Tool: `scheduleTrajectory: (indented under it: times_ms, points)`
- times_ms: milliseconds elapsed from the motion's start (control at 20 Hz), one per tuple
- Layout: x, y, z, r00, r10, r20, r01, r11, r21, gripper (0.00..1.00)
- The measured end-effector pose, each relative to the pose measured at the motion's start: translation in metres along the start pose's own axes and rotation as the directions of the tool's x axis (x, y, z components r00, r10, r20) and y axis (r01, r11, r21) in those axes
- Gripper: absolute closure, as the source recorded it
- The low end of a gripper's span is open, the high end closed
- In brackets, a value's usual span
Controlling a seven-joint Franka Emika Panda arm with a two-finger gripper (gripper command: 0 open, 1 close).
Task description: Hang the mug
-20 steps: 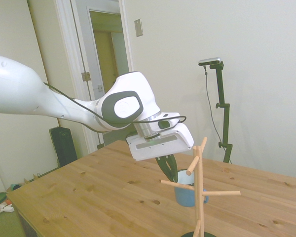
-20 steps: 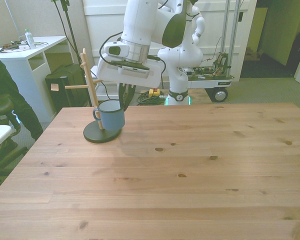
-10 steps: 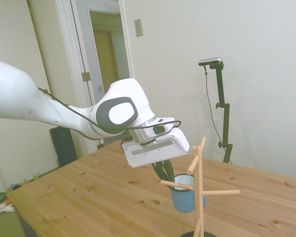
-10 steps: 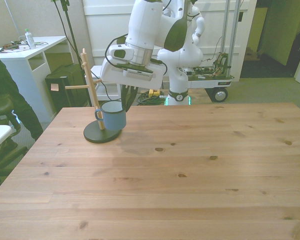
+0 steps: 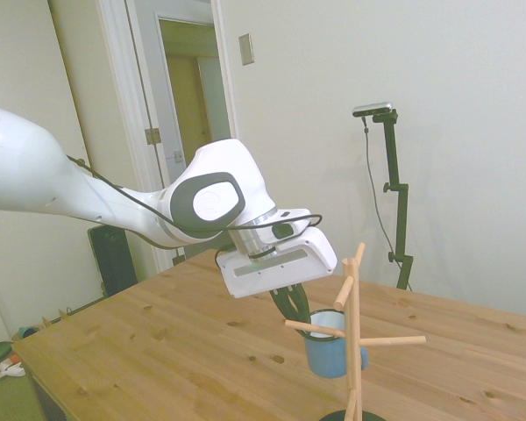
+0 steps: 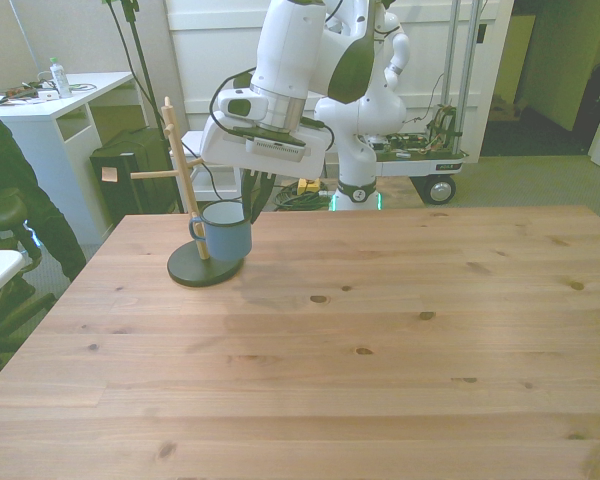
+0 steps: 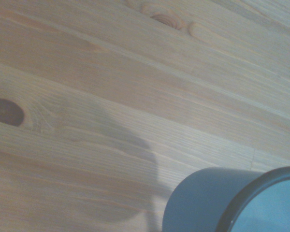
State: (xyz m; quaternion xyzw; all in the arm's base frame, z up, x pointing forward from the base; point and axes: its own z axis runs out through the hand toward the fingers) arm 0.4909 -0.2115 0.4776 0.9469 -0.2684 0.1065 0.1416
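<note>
The light-blue mug (image 5: 330, 347) (image 6: 226, 231) hangs upright above the table, held by its rim in my gripper (image 5: 294, 309) (image 6: 257, 205), which is shut on it. It is right beside the wooden mug tree (image 5: 354, 333) (image 6: 184, 180); in the front view its handle (image 6: 195, 228) sits against the tree's post, near a lower peg. Whether the handle is over a peg I cannot tell. The wrist view shows the mug's side and dark rim (image 7: 217, 203) over the planks.
The tree stands on a dark round base (image 6: 202, 267) at the table's far side, on the front view's left. A person in dark clothes (image 6: 5, 170) stands off the table's edge on that same side, by a white desk (image 6: 40, 105).
Over the last second the arm carried the mug down and slightly away from the tree's post. In the last half second nothing visibly moved.
</note>
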Motion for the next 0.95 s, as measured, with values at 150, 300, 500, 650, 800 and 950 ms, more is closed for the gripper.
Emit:
scheduleTrajectory:
  times_ms: [150,300,500,650,800,950]
  points:
    - [0.000,0.001,-0.002,1.000,0.002,-0.003,-0.002,1.000,0.001,0.00]
    - [0.000,0.002,-0.003,1.000,0.004,-0.006,-0.004,1.000,0.002,0.00]
    - [0.000,0.003,-0.005,1.000,0.007,-0.008,-0.007,1.000,0.002,0.00]
    - [0.000,0.004,-0.007,1.000,0.014,-0.012,-0.014,1.000,0.006,0.00]
    - [0.001,0.004,-0.016,0.999,0.043,-0.023,-0.042,0.999,0.031,0.00]
    - [0.000,-0.004,-0.032,0.998,0.060,-0.036,-0.057,0.996,0.073,0.00]
